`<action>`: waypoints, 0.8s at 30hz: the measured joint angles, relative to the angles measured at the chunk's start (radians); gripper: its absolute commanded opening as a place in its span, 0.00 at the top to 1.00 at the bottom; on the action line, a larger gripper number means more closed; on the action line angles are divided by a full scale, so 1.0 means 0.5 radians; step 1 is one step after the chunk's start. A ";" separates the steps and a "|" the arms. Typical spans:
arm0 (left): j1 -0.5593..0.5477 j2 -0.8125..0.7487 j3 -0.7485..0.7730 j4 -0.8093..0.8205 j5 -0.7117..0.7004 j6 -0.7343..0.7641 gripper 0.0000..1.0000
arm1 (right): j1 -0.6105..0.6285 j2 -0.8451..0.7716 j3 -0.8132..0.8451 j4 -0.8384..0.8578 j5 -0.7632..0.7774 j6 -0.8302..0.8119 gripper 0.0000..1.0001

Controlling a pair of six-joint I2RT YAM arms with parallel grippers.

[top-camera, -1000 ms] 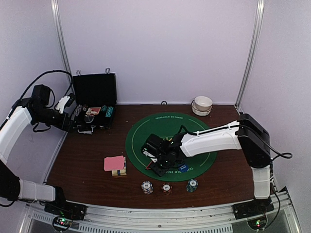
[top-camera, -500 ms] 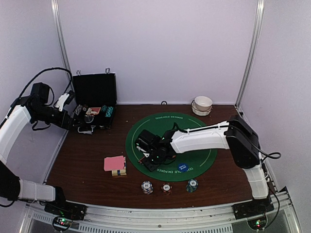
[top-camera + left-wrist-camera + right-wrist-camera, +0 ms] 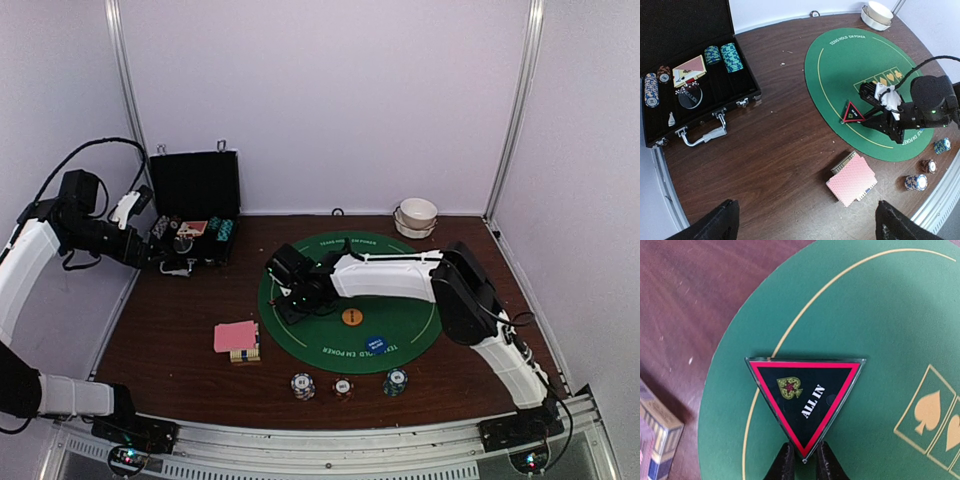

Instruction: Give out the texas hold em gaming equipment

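Starting nearest the arms: three poker chip stacks [image 3: 343,388] sit just off the near edge of the green mat [image 3: 410,322], and the pink-backed cards [image 3: 236,335] lie on top of the card box [image 3: 246,355] just off the mat's near-left side. On the mat itself the blue button [image 3: 376,343] is by the near edge and the orange button [image 3: 351,317] is closer to the middle. The right gripper [image 3: 804,454] is over the left part of the mat, clamped down on just one corner of the red triangular button [image 3: 805,397], with the rest of it sticking out flat over the mat's yellow ring. That tip-only pinch is what worries me. It looks like thin, slick plastic, so I'd guess it could pivot in the fingers or squirt out, then skid off the mat's left edge onto the wood or toward the card box. I can't tell if it's touching the felt or hovering, and letting go too high might flip it. Way off the mat's far-left corner, the left gripper [image 3: 809,220] hangs over the wood beside the black case [image 3: 685,20], spread wide and holding nothing, so it's no collision risk right now
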 measured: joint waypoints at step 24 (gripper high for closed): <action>0.000 0.006 0.032 -0.145 0.056 0.069 0.02 | -0.083 -0.372 -0.337 -0.105 0.101 0.044 0.17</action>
